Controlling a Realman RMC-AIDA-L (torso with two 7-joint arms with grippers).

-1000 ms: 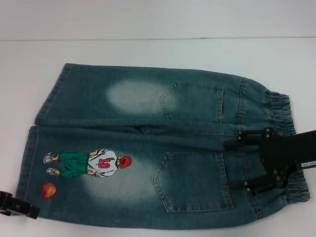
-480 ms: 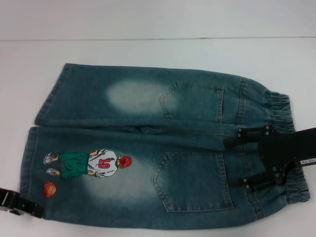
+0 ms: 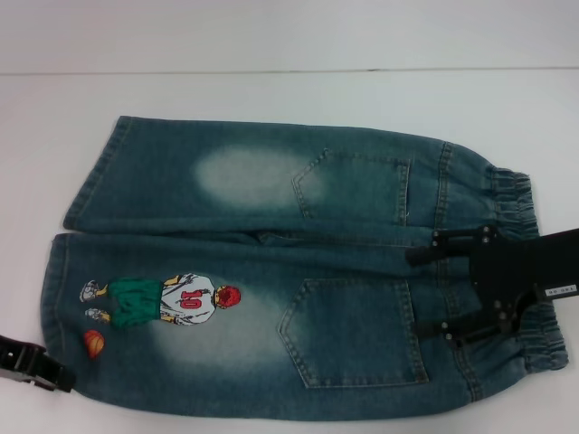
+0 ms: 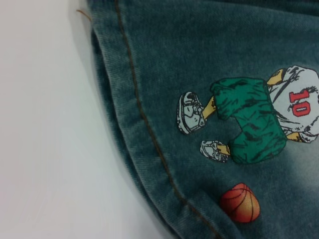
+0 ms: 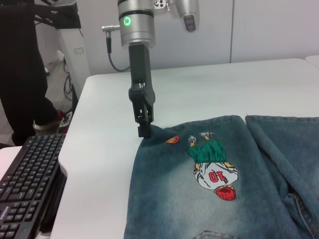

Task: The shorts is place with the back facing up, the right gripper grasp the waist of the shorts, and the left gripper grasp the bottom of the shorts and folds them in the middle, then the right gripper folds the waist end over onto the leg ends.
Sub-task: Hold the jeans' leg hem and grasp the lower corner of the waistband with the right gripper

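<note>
The shorts [image 3: 271, 271] lie flat, back up, on the white table. The waist [image 3: 520, 271] is at the right and the leg hems [image 3: 86, 181] at the left. My right gripper [image 3: 434, 294] is open over the near half of the waistband, one finger [image 3: 425, 256] by the centre seam and the other [image 3: 445, 333] beside the near pocket. My left gripper [image 3: 41, 366] [image 5: 144, 128] slants down at the near leg's hem corner [image 5: 149, 133]. It is closing on the hem there, close to the embroidered basketball [image 4: 240, 202] and player figure [image 4: 249, 119].
The table's edge [image 5: 75, 164] runs close behind the left gripper. Beyond it are a black keyboard [image 5: 25, 184] and a person in dark clothes [image 5: 20, 64]. Bare white table [image 3: 289, 99] lies beyond the far leg.
The left gripper has moved slightly up along the near hem corner. The denim there has bunched inward and the basketball patch has shifted with it. The right gripper has barely moved.
</note>
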